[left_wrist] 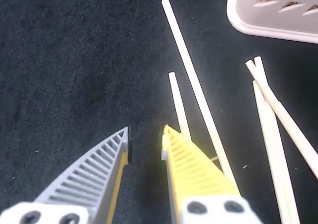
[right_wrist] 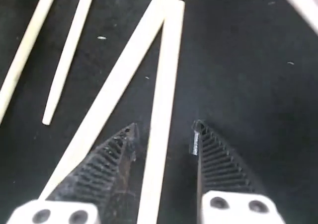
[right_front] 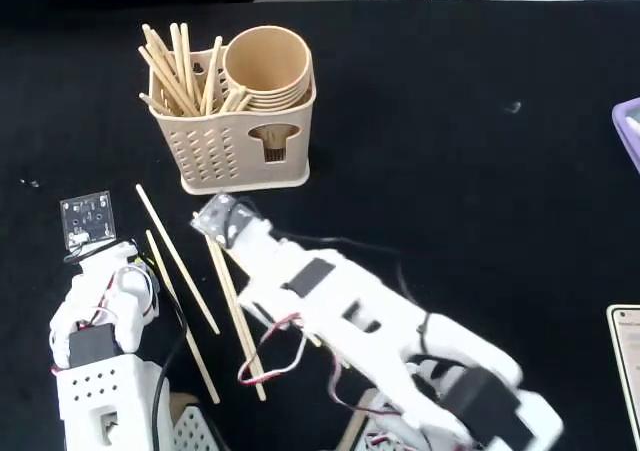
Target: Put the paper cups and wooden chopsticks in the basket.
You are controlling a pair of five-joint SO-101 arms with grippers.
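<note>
At the far left of the black table (right_front: 480, 171) stood the beige slotted basket (right_front: 235, 151), with a stack of paper cups (right_front: 266, 63) in its right side and a bundle of wooden chopsticks (right_front: 180, 71) leaning upright in its left side. Near the basket, several loose chopsticks (right_front: 177, 259) lay flat on the table, two of them crossed as a pair (right_front: 235, 311). The right gripper (right_wrist: 165, 126) hung low over that pair, released, its black jaws apart on either side of one chopstick (right_wrist: 166, 75). The left gripper (left_wrist: 145, 134), at the near left, was also released, its grey and yellow jaws apart above bare table, with a thin chopstick's tip (left_wrist: 175, 92) just beside the yellow jaw.
</note>
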